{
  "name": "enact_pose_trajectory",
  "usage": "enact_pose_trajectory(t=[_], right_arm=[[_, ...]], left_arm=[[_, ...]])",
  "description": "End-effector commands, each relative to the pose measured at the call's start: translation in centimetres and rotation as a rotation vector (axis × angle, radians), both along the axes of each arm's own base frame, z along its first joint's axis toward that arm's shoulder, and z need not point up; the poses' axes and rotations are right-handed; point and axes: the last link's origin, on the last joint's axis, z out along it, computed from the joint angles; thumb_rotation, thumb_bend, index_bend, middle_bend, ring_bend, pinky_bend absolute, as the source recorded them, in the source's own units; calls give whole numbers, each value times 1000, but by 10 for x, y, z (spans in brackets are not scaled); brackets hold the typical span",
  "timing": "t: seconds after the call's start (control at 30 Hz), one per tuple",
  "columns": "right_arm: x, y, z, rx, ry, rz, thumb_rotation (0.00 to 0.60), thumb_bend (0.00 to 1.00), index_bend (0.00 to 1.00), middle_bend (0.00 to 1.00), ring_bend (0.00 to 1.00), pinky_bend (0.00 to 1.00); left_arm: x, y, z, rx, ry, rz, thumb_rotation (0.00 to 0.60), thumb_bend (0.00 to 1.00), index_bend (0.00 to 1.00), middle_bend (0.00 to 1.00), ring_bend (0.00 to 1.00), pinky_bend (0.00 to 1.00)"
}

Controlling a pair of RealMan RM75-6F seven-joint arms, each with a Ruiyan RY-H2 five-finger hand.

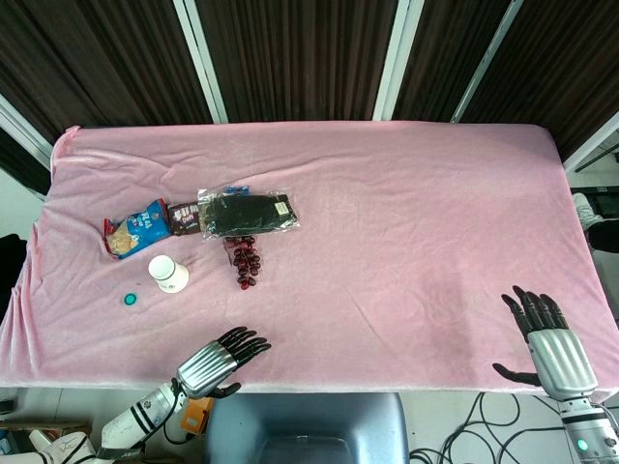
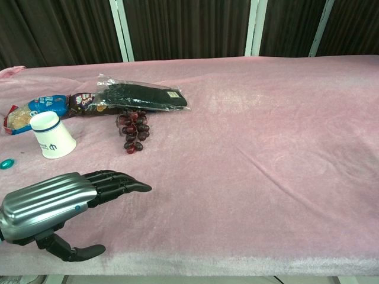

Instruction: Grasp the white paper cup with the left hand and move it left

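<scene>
A white paper cup [image 1: 169, 274] [image 2: 52, 136] stands upside down on the pink cloth at the left, a small dark mark on its side. My left hand [image 1: 218, 362] [image 2: 65, 204] rests near the table's front edge, below and slightly right of the cup, clearly apart from it. Its fingers are stretched out and its thumb is spread; it holds nothing. My right hand [image 1: 547, 345] hovers at the front right corner, far from the cup, fingers apart and empty; the chest view does not show it.
A bunch of dark grapes [image 1: 245, 259] [image 2: 133, 131] lies right of the cup. Behind it are a black packet in clear wrap [image 1: 248, 213] [image 2: 142, 97], a brown snack bar [image 1: 184, 217] and a blue snack bag [image 1: 135, 228] [image 2: 32, 110]. A small teal cap [image 1: 130, 299] [image 2: 6, 164] sits left of the cup.
</scene>
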Motion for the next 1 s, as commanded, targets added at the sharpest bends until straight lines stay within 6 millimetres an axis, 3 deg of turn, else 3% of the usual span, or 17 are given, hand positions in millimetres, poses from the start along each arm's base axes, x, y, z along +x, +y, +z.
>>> enact_pose_trajectory(t=[0.03, 0.4, 0.77, 1.0], right_arm=[[0, -2, -2, 9, 0, 1, 600, 213, 0, 0, 0, 0], [-1, 1, 5, -11, -9, -1, 600, 214, 0, 0, 0, 0], [-3, 2, 12, -31, -23, -3, 600, 214, 0, 0, 0, 0], [-4, 1, 12, -35, -19, -10, 600, 213, 0, 0, 0, 0]], left_arm=[[-1, 0, 1, 1, -2, 6, 600, 329, 98, 123, 79, 115], [2, 14, 5, -9, -61, 47, 600, 330, 99, 142, 78, 129], [-12, 89, 63, 270, -84, 193, 600, 328, 59, 114, 39, 125], [-36, 127, 79, 359, -66, 361, 600, 328, 38, 97, 25, 114]])
